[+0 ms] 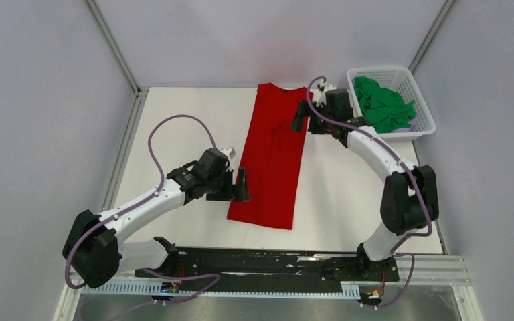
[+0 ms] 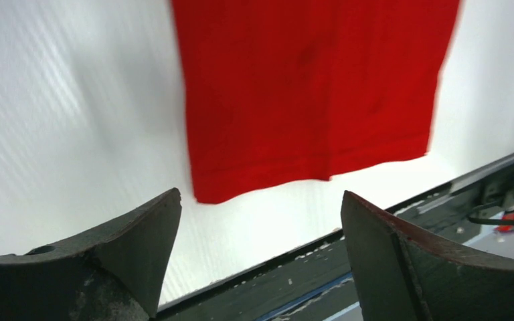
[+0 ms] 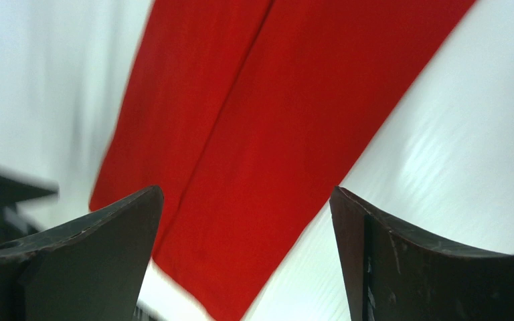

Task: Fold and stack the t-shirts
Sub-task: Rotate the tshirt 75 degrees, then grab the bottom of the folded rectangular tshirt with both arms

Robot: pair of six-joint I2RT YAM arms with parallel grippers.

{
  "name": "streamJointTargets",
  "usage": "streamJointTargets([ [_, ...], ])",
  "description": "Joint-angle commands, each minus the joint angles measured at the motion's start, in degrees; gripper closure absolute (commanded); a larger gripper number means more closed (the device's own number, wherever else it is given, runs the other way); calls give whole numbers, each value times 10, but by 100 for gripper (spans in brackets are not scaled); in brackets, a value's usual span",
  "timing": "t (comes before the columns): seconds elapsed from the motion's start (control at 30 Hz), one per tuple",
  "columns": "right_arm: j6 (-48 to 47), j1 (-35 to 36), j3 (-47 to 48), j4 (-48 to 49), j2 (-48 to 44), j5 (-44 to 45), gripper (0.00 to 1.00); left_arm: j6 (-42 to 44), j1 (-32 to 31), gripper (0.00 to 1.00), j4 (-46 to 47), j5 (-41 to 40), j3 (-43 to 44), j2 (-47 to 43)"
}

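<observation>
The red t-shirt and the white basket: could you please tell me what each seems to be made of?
The bright red folded t-shirt looks like soft, matte cloth: it lies limp and flat with a lengthwise fold line. The white lattice basket looks like rigid moulded plastic, probably slightly glossy: even grid openings and a thick smooth rim.

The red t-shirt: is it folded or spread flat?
Partly folded. The red t-shirt lies as a long narrow strip, no sleeves sticking out, an overlapping edge running along its length. It is not folded crosswise.

White links [image 1: 140, 204], black joints [image 1: 95, 253], looping lilac cables [image 1: 177, 118] — dark grey, scuffed, wedge-shaped end effector fingers [image 2: 137, 231].
</observation>
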Motion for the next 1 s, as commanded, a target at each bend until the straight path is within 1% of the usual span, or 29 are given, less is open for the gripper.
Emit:
streamJointTargets([
  [0.0, 42, 92, -107, -97, -87, -32, 7, -25, 0, 17, 6, -17, -26, -2],
  [0.03, 54, 120, -121, -119, -103, -37, 8, -28, 0, 20, 17, -15, -33, 3],
  [0.07, 59, 139, -133, -133, -117, -42, 9, -28, 0, 25, 25, -10, -42, 5],
  [0.13, 73, 167, -150, -160, -138, -49, 12, -25, -1, 30, 50, 8, -55, 14],
  [0.2, 79, 186, -170, -172, -154, -59, 18, -21, -1, 34, 72, 18, -64, 25],
  [0.23, 83, 194, -180, -173, -158, -61, 20, -20, -1, 39, 82, 20, -67, 33],
  [0.3, 92, 206, -197, -169, -160, -65, 26, -19, -1, 44, 86, 24, -70, 46],
  [0.47, 108, 232, -231, -130, -137, -47, 32, -16, -1, 53, 119, 28, -83, 77],
  [0.53, 115, 233, -239, -118, -123, -37, 36, -12, -1, 58, 123, 29, -79, 91],
  [0.67, 124, 235, -249, -88, -108, -36, 41, -4, -1, 70, 130, 33, -75, 117],
  [0.73, 130, 236, -250, -78, -99, -41, 44, -2, -2, 80, 131, 41, -71, 126],
  [0.77, 136, 236, -252, -72, -94, -43, 47, -2, -2, 90, 133, 45, -72, 128],
  [0.83, 148, 236, -254, -66, -86, -40, 53, -8, -3, 100, 142, 59, -74, 129],
  [0.97, 171, 237, -264, -55, -89, -13, 63, -12, -3, 100, 133, 66, -71, 114],
])
